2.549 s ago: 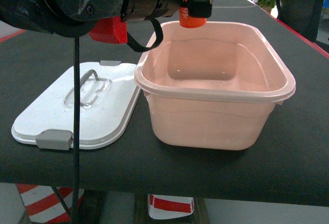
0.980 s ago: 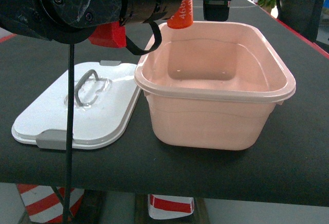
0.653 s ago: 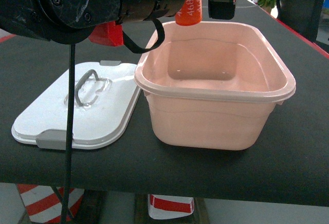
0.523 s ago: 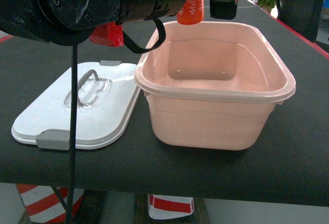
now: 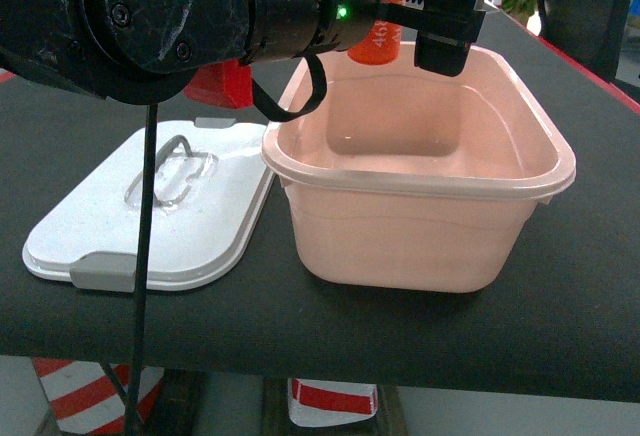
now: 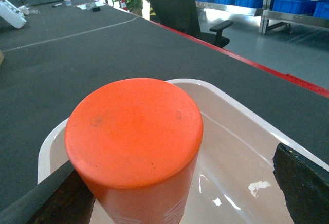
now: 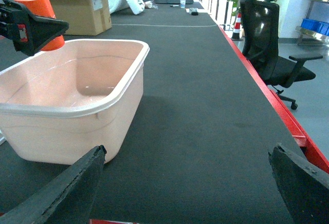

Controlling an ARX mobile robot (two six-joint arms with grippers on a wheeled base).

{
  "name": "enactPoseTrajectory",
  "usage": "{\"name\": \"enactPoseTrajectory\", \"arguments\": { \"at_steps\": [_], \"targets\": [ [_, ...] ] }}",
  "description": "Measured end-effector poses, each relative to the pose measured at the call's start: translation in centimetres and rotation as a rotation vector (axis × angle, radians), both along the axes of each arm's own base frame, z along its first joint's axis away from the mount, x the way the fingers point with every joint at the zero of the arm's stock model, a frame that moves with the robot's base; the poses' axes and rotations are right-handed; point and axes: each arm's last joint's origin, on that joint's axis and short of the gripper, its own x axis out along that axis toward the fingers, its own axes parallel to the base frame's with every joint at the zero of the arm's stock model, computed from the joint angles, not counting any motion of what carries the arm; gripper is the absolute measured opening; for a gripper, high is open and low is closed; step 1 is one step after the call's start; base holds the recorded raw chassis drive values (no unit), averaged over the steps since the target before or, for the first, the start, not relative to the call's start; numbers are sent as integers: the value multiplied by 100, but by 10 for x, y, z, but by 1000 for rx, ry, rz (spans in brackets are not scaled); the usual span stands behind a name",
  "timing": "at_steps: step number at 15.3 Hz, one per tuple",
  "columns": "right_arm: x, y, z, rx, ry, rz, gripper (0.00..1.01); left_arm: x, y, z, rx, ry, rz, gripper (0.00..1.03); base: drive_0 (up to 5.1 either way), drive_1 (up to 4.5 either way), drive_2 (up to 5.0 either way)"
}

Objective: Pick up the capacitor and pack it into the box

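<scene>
Now your left gripper [image 5: 405, 11], jaws opened wide, is releasing the capacitor [image 5: 378, 31] over the box [image 5: 420, 181]. Right jaws apart, idle.

Lighting: bright, even, overhead. Glare: small white highlights seen inside the box [image 6: 241, 183]. Shadows: soft, cast on the table [image 5: 560, 306]. Focus: sharp generally; near gripper fingers [image 7: 61, 193] blurred.
</scene>
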Motion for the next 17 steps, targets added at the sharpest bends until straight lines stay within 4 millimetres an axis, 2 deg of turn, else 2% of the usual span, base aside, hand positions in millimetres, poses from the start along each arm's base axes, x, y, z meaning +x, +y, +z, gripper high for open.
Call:
{"name": "enactPoseTrajectory", "arguments": {
  "at_steps": [1, 3, 4, 7, 12, 13, 14, 15, 17],
  "targets": [
    [0, 0, 0, 0, 0, 0, 98, 0, 0, -1, 4, 7, 0, 91, 0, 0, 0],
    [0, 0, 0, 0, 0, 0, 98, -1, -2, -1, 2, 11, -6, 65, 0, 0, 0],
    [0, 0, 0, 0, 0, 0, 98, -1, -2, 0, -7, 16, -10, 64, 0, 0, 0],
    [0, 0, 0, 0, 0, 0, 98, -1, -2, 0, -21, 18, -8, 100, 0, 0, 0],
    [0, 0, 0, 0, 0, 0, 98, 0, -2, 3, -38, 3, -5, 98, 0, 0, 0],
    [0, 0, 0, 0, 0, 0, 98, -4, -5, 6, -1, -168, -4, 98, 0, 0, 0],
    [0, 0, 0, 0, 0, 0, 98, -5, -11, 0, 185, -262, 53, 98, 0, 0, 0],
    [0, 0, 0, 0, 0, 1, 98, 15, 3, -10, 163, -57, 156, 98, 0, 0, 0],
    [0, 0, 0, 0, 0, 0, 98, 14, 1, -3, 88, -30, 148, 98, 0, 0, 0]
  ]
}}
